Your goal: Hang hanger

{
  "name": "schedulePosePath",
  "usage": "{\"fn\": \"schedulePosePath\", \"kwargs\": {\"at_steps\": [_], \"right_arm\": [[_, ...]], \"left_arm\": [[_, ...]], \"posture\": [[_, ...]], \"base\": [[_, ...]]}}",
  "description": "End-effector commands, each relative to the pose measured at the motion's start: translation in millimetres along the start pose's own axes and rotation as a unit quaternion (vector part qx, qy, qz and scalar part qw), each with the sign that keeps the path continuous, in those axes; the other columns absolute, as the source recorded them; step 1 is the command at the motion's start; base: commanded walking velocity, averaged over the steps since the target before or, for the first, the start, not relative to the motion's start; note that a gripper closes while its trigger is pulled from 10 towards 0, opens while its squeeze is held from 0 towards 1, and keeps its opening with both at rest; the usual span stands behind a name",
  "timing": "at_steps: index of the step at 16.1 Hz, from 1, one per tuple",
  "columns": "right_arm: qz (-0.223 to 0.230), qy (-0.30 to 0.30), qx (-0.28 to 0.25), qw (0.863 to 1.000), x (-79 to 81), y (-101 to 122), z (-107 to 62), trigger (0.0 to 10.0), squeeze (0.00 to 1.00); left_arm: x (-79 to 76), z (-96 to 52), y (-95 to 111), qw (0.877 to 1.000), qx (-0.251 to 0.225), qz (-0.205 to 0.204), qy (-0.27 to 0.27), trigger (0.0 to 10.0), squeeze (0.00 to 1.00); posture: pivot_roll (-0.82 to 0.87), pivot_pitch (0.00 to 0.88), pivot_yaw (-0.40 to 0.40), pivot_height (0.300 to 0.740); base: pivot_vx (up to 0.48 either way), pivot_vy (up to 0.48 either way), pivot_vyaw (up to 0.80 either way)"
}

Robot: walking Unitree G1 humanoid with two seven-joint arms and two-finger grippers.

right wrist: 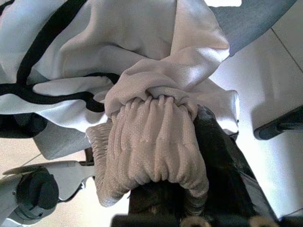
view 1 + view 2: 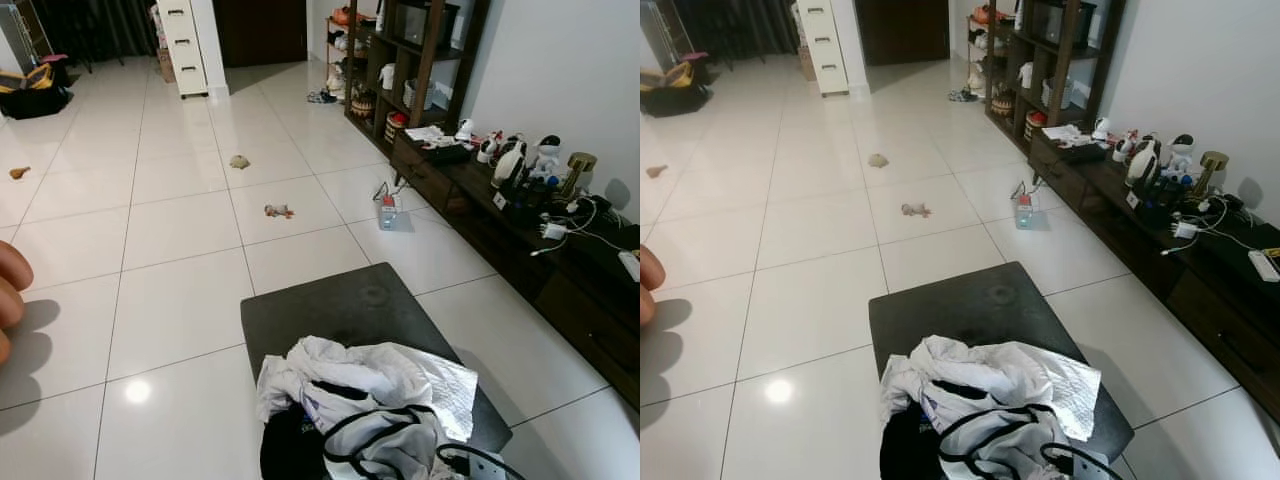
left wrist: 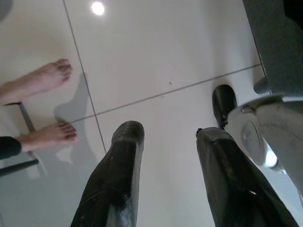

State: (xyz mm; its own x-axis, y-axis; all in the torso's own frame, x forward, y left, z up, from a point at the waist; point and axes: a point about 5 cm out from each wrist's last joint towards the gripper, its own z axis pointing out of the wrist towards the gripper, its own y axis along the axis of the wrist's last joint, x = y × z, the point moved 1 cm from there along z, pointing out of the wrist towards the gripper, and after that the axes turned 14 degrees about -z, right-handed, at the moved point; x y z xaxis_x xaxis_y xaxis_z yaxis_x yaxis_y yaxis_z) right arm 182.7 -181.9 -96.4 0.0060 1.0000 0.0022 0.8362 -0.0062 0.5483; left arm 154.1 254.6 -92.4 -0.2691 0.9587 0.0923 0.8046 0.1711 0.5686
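Note:
A pile of white clothes with black trim [image 2: 370, 400] lies on the near end of a low dark table [image 2: 330, 305] right in front of me. In the right wrist view, a ribbed cuff of the white garment [image 1: 151, 142] is bunched over my right gripper [image 1: 165, 132]. One black finger [image 1: 215, 146] shows beside the cloth, and the gripper looks shut on it, just above the pile. My left gripper [image 3: 165, 137] hangs open over the bare floor tiles to the left of the table, with nothing between its fingers.
A person's bare feet [image 3: 47, 78] stand on the tiles near my left gripper, and part of a person [image 2: 8, 290] shows at the left edge. A long dark sideboard [image 2: 560, 260] with gadgets and cables runs along the right wall. Small scraps [image 2: 278, 210] lie on the floor ahead.

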Motion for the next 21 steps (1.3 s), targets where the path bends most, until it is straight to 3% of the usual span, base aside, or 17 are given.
{"fn": "schedulePosePath", "kwargs": {"at_steps": [1, 5, 9, 12, 16, 19, 21], "right_arm": [[0.011, 0.001, 0.016, 1.000, 2.0, -8, -0.7, 10.0, 0.00], [0.003, 0.007, 0.025, 1.000, 2.5, -13, -1.6, 10.0, 0.00], [0.002, 0.009, 0.028, 1.000, 3.8, -14, -1.7, 10.0, 0.00], [-0.002, 0.012, 0.035, 0.999, 3.5, -17, -2.0, 10.0, 0.00], [-0.035, -0.008, 0.096, 0.995, -8.5, -38, -7.1, 10.0, 0.00], [-0.005, -0.009, 0.105, 0.994, -13.5, -45, -9.4, 10.0, 0.00], [-0.009, -0.002, 0.102, 0.995, -13.2, -44, -9.4, 10.0, 0.00]], "left_arm": [[-0.4, -0.1, 0, 1.000, 0.000, 0.016, -0.002, 10.0, 0.00], [-6.5, 0.9, 3, 1.000, -0.006, 0.026, -0.010, 10.0, 0.00], [-9.0, 1.8, 8, 0.998, -0.012, 0.061, -0.016, 10.0, 0.00], [-8.2, 1.3, 3, 0.999, -0.002, 0.033, -0.011, 10.0, 0.00], [-9.6, 0.6, -1, 0.999, 0.005, 0.039, -0.013, 10.0, 0.00], [-9.5, 0.8, -1, 0.999, 0.003, 0.037, -0.011, 10.0, 0.00], [-9.6, 0.8, -1, 0.999, 0.004, 0.037, -0.010, 10.0, 0.00]], "posture": [[0.03, 0.000, 0.008, 0.740], [0.03, 0.000, 0.007, 0.740], [0.03, 0.000, 0.007, 0.740], [0.03, 0.000, 0.006, 0.740], [0.03, 0.000, 0.006, 0.740], [0.03, 0.001, 0.008, 0.740], [0.03, 0.006, 0.006, 0.740]], "base": [[0.000, 0.000, 0.00], [0.000, 0.000, -0.80], [0.000, -0.102, -0.80], [0.000, -0.160, -0.80], [0.000, 0.000, -0.80], [0.000, 0.000, -0.80], [0.000, 0.000, -0.80]]}}
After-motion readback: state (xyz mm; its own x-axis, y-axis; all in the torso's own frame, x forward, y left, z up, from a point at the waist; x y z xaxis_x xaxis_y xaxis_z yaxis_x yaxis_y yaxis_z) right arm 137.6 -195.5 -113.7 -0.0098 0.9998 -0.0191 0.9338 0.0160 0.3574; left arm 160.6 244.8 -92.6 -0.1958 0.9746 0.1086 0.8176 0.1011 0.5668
